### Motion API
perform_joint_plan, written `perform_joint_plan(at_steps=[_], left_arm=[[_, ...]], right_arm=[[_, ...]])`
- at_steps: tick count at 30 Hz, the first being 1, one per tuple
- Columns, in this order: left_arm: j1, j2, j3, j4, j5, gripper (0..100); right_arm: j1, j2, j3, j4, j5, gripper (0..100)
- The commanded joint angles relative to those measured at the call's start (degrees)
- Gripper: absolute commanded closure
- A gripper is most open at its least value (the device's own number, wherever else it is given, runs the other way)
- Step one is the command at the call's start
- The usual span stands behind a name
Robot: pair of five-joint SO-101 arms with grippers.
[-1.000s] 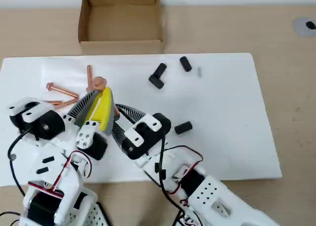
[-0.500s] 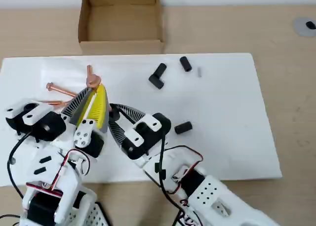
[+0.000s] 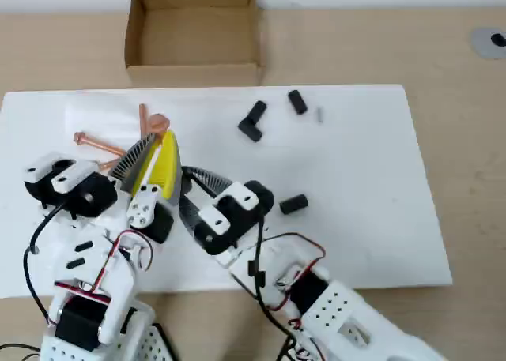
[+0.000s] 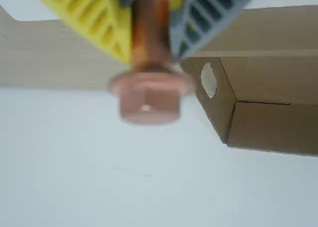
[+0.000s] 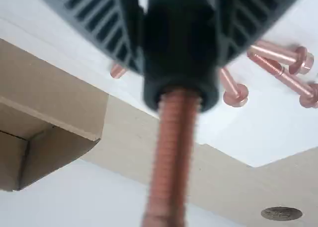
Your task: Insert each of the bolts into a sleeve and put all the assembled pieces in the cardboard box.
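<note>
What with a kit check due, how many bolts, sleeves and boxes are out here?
bolts: 5, one of them held
sleeves: 5, one of them held
box: 1
total: 11

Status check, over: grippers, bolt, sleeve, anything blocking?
Left gripper shut on bolt. Right gripper shut on sleeve, threaded shaft poking out. Loose bolts on mat nearby.
</note>
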Motion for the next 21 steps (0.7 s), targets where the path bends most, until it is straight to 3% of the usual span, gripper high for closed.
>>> perform_joint_plan(at_steps=[1,8,17,21], left_arm=[[-0.53,-0.48,-0.18,-1.85,-0.35,99],[-0.35,-0.48,-0.62,-1.41,-4.22,99],[-0.35,-0.48,-1.14,-2.11,-3.78,99],[-0.44,-0.48,0.18,-6.68,-3.78,99]], right_arm=[[-0.48,-1.54,-0.57,-1.49,-0.09,98.9],[-0.48,-1.54,-0.57,-1.49,0.00,98.9],[-0.48,-1.54,-0.57,-1.49,0.00,98.9],[-0.48,-1.54,-0.57,-1.49,0.00,98.9]])
